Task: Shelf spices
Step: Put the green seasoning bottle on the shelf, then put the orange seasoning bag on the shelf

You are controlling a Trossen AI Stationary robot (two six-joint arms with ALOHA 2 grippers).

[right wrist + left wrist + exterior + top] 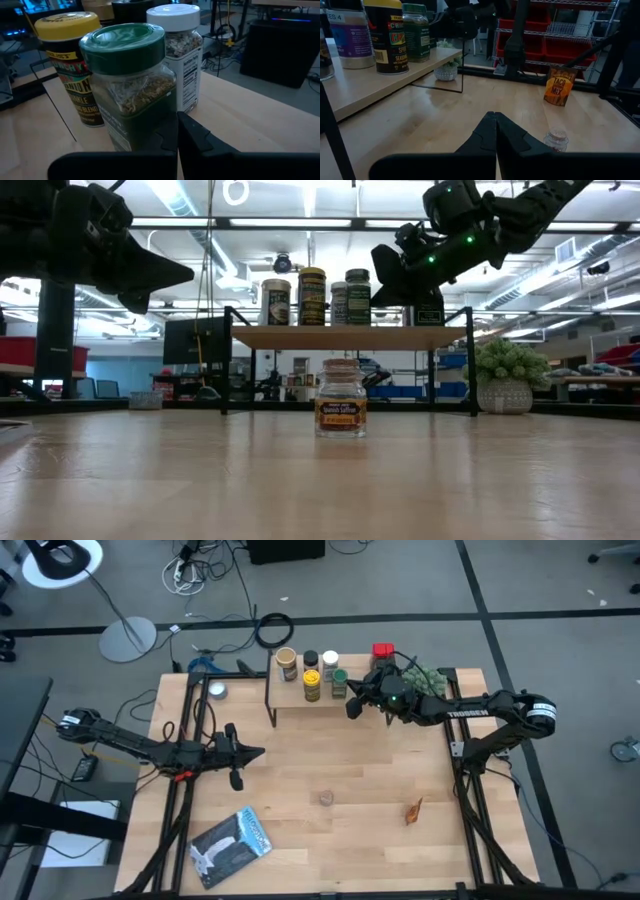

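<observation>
On the near part of the light wooden tabletop (370, 770) lies a flat silver-blue pouch (231, 843), toward the left corner. Further in, near the middle, a small clear glass jar with a tan lid (340, 399) stands upright and alone, well apart from both arms; an orange taco-mix packet (414, 809) lies to its right.

The left claw (252, 753) hovers above the tabletop on the left side, its two dark fingers pressed together and holding nothing, pointing toward the centre.

Beyond that stands the low shelf with a light wood top board and thin black metal legs (290, 700), at the far edge. On its board stand several spices in a close group: a tan-lidded jar (288, 664), a black-lidded tin (310, 660), a yellow-lidded tin with a dark label (312, 686), a white-lidded clear jar of pale flakes (330, 664) and a green-lidded jar of dried herbs (339, 683).

The right claw (352, 707) is at the shelf's right end, just beside the green-lidded jar; its fingers are closed, empty, and seem to sit right against the jar's side, though contact is hard to judge.

Behind the right arm, a red-lidded container (382, 652) and a fuzzy green plant in a pale pot (505, 375) stand near the far right edge.
</observation>
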